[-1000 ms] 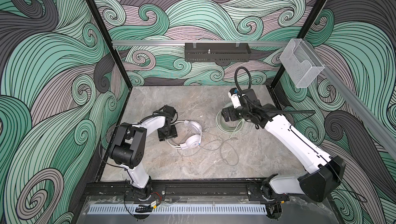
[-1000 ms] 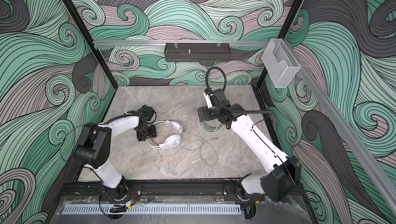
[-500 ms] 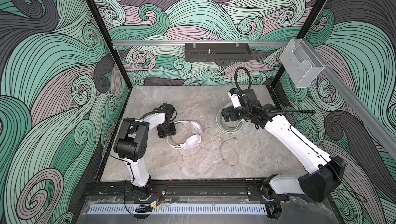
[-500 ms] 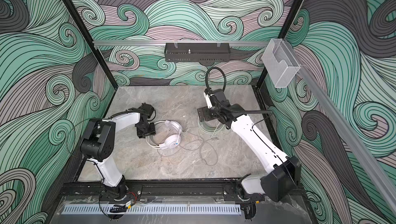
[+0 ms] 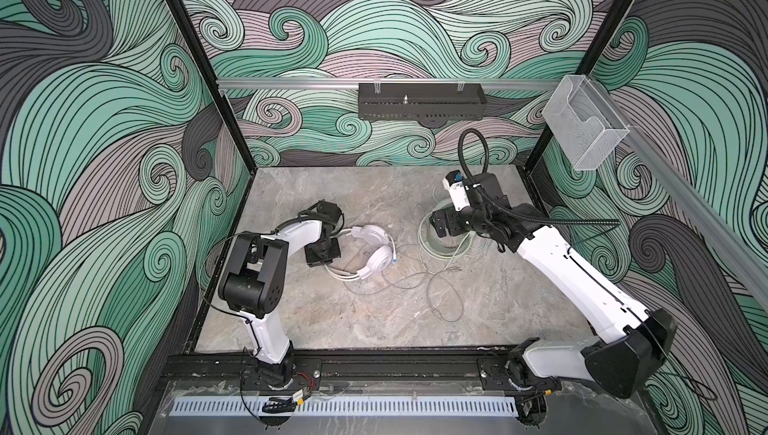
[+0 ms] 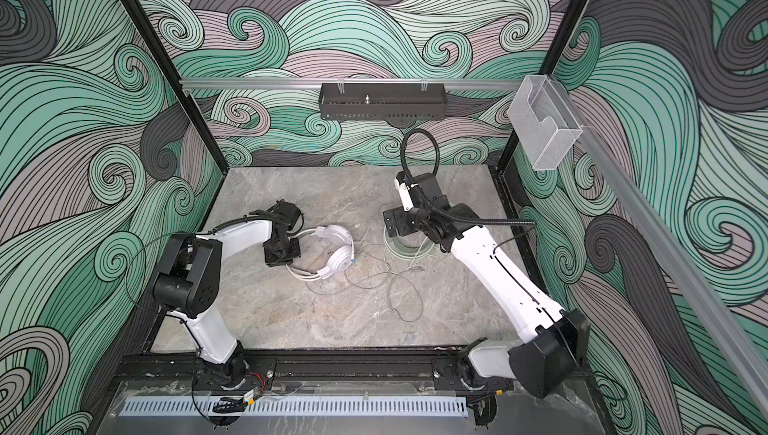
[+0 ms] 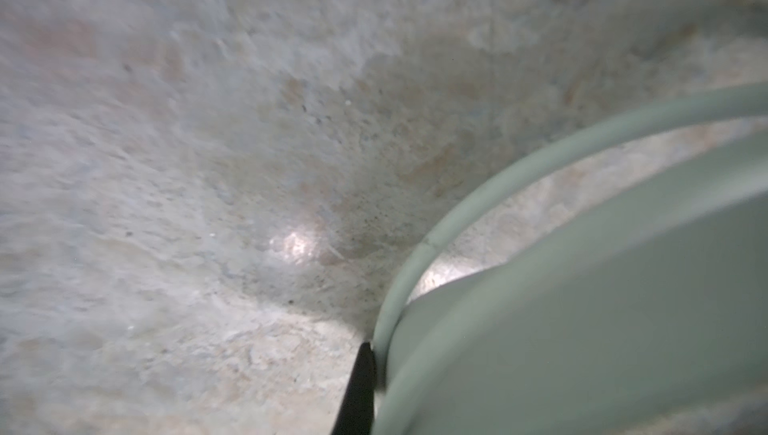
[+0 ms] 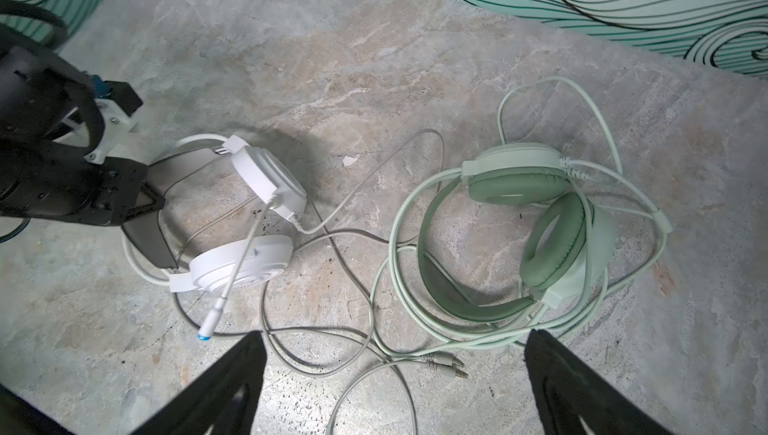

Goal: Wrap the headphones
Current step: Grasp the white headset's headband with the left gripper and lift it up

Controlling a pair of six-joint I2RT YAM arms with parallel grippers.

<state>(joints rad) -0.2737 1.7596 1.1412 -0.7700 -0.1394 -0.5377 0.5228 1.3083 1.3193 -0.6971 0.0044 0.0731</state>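
White headset (image 8: 266,258) clenched in left jaws; right jaws released; mint headset (image 8: 515,158) whole only from right wrist

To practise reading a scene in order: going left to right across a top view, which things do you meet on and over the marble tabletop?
In order: black elbow joint of the left arm → left gripper → white over-ear headset with round earcups → pale mint green over-ear headset.

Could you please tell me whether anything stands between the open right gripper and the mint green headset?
Nothing visible does. In the right wrist view the right gripper is open, and the mint green headset lies uncovered ahead of it, ringed only by its own cable.
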